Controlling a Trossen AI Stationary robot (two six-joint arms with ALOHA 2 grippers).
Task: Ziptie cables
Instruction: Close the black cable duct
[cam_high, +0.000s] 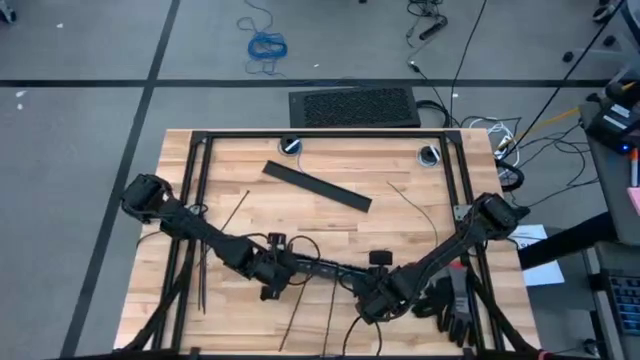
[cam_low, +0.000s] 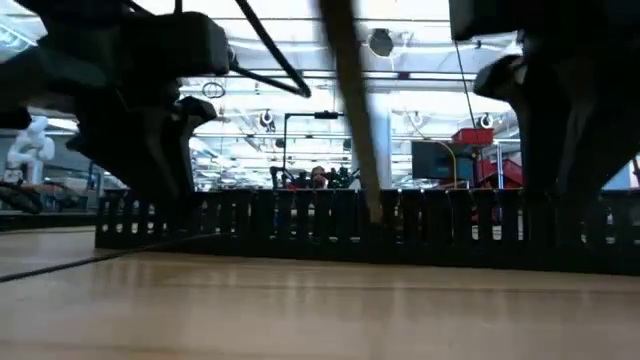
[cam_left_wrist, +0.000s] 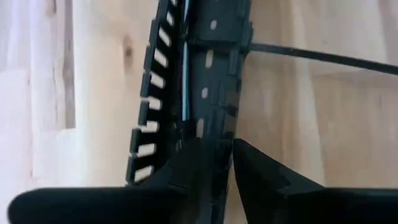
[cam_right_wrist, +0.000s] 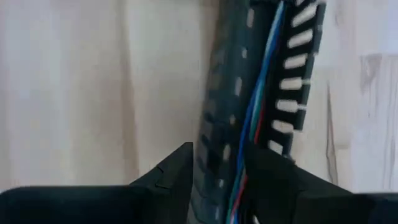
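We find both arms reaching in over the lower centre of the table (cam_high: 400, 215) in the high view, meeting at a black slotted duct (cam_high: 325, 268) that lies between them.

The left gripper (cam_left_wrist: 214, 171) sits at the duct's left end. In the left wrist view its two fingers stand close together around the duct wall (cam_left_wrist: 214, 74), clamped on it as far as we can judge. A thin pale blue wire of the cables (cam_left_wrist: 185, 68) runs along the channel inside the duct. One of the zipties (cam_left_wrist: 323, 57) leaves the duct sideways toward the upper right of that frame, lying across the wood.

The right gripper (cam_right_wrist: 217, 180) is at the duct's right end. Its fingers straddle the duct with a narrow gap; the blue, green and red strands of the cables (cam_right_wrist: 261, 93) run between the slotted wall and the solid wall and pass between the fingers. We take it as closed on the duct.

Other zipties (cam_high: 232, 213) lie loose on the table left of centre. A flat black bar (cam_high: 316, 186) rests diagonally in the upper middle of the table.

The low view shows the duct's slotted wall (cam_low: 300, 225) spanning the frame's width.
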